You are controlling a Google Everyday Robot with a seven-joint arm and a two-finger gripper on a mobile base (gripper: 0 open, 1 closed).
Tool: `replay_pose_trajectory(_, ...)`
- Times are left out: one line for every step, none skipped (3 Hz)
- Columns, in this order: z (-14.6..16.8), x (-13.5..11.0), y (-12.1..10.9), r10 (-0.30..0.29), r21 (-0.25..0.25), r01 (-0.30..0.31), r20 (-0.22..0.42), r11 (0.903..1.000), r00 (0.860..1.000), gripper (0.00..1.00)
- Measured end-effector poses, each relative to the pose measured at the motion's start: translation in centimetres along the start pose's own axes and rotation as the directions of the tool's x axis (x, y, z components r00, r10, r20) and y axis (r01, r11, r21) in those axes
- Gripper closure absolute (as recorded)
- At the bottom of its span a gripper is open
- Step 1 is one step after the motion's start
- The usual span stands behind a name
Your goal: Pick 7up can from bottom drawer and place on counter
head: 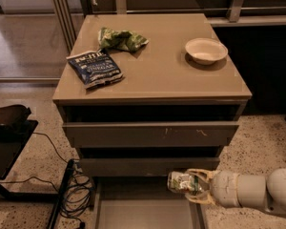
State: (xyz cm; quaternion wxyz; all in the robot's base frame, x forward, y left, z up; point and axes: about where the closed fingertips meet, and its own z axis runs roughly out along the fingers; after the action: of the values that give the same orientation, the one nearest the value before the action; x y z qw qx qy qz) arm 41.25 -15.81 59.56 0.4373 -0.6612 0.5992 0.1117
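Note:
The 7up can [180, 181] is whitish-silver with green marks and lies sideways in my gripper [193, 186], which is shut on it. The white arm reaches in from the lower right and holds the can in the air above the open bottom drawer [133, 213], just in front of the middle drawer's front. The bottom drawer is a shallow grey tray pulled out toward the camera. The tan counter [157, 66] is well above the can.
On the counter lie a dark blue chip bag [95, 68], a wrinkly green chip bag [121, 38] and a white bowl [206, 50]. The two upper drawers [150, 133] stand slightly open. Cables [71, 185] and a black stand [9, 137] are at the left.

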Motion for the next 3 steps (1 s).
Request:
replay_pose_trajectory(-3.7,-3.7,-1.8,-0.074,0.023,0.074,-0.004,0.9970,0.997,1.00)
replay_pose_trajectory(-7.1,-7.5,-6.0,-0.126,0.049,0.126,-0.012,0.9908,0.992,1.00)
replay_pose_trajectory(-10.7,-10.8,-10.9,-0.146,0.100,0.147,-0.017,0.9841,0.989,1.00)
